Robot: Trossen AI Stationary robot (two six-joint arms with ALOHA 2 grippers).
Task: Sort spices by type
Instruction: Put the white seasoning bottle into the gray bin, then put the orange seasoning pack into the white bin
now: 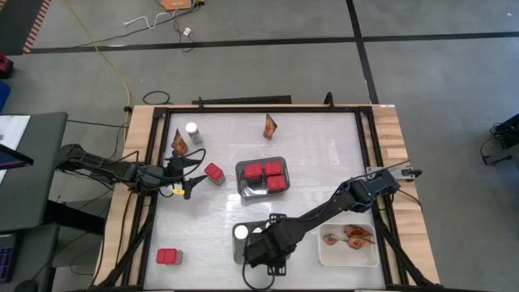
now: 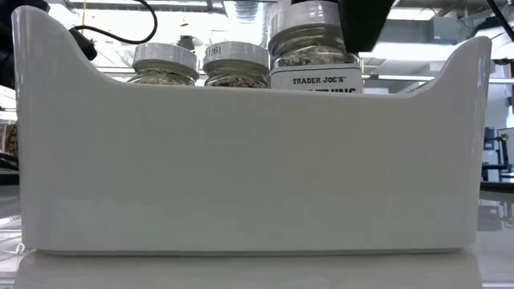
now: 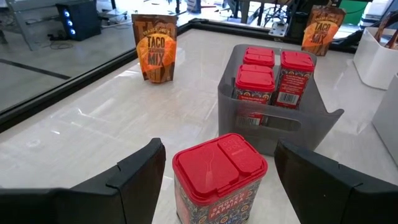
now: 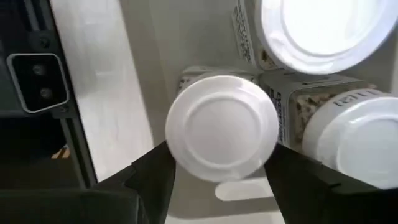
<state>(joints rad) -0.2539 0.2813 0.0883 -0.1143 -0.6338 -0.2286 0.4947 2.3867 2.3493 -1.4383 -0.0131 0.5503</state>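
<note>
My left gripper [image 1: 185,177] [image 3: 217,168] is open near the table's left edge, its fingers standing on either side of an upright red boxy container [image 1: 214,173] [image 3: 217,177] without touching it. My right gripper [image 1: 258,247] [image 4: 217,157] hangs over the white tray [image 1: 237,251] [image 2: 241,160] at the near edge, open around a clear jar with a white lid [image 4: 221,127] [image 2: 313,48]. Two more jars [image 2: 165,63] [image 2: 235,58] stand in that tray. Several red containers [image 1: 264,175] [image 3: 273,74] stand in the grey tray [image 1: 243,188]. My right gripper comes from above, pointing down, with one finger [image 4: 152,177] on each side of the jar below its white lid [image 4: 221,127]. The jar is upright and, in the low view, stands higher than the two jars beside it.
A lone jar [image 1: 193,131] and an orange packet [image 1: 178,144] [image 3: 154,48] stand near the far left corner, and another packet [image 1: 270,126] stands by the far edge. A red container [image 1: 169,256] sits at the near left. A white tray [image 1: 369,251] at the near right holds packets.
</note>
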